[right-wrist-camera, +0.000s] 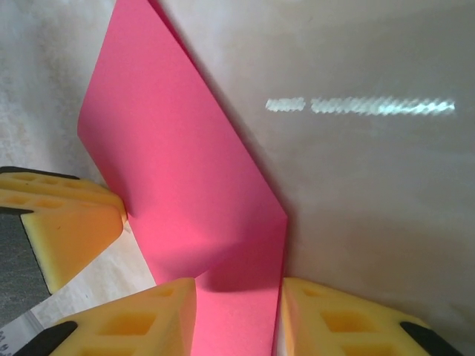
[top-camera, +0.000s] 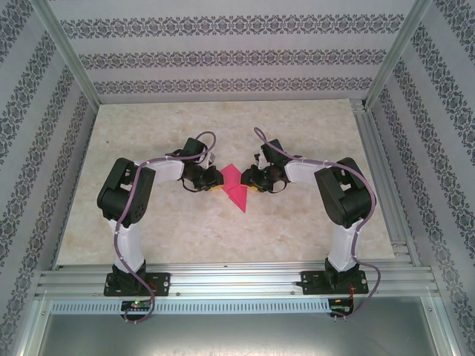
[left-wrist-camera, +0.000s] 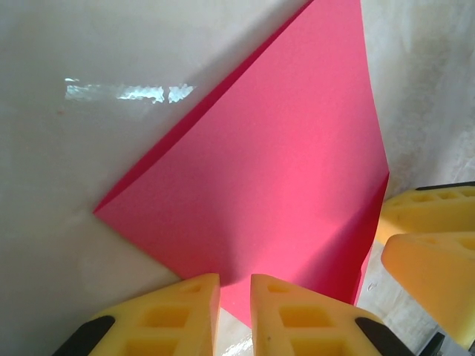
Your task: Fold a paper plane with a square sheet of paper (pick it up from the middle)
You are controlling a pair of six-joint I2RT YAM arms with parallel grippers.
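Although it is partly folded, the magenta-pink sheet of paper (top-camera: 233, 185) lies at the middle of the beige marbled counter (top-camera: 312, 141). The left gripper (left-wrist-camera: 236, 280) stands narrowly parted over its corner; the right gripper (right-wrist-camera: 237, 285) is spread wider, paper passing between its fingers unpinched.

A beige marbled tabletop (top-camera: 148, 148) (glossy) sits between patterned walls (top-camera: 223, 55).

Your twin arms: white shells, black joints.
Your left arm (top-camera: 130, 239) and right arm (top-camera: 343, 245) share white link shells, bulky black joint housings and black base plates (top-camera: 137, 283), and a lilac cable (top-camera: 212, 142) runs along each. On your left gripper (left-wrist-camera: 235, 293) and right gripper (right-wrist-camera: 237, 297), the fingers (left-wrist-camera: 297, 315) are yellow wedges with square recesses and black backing.
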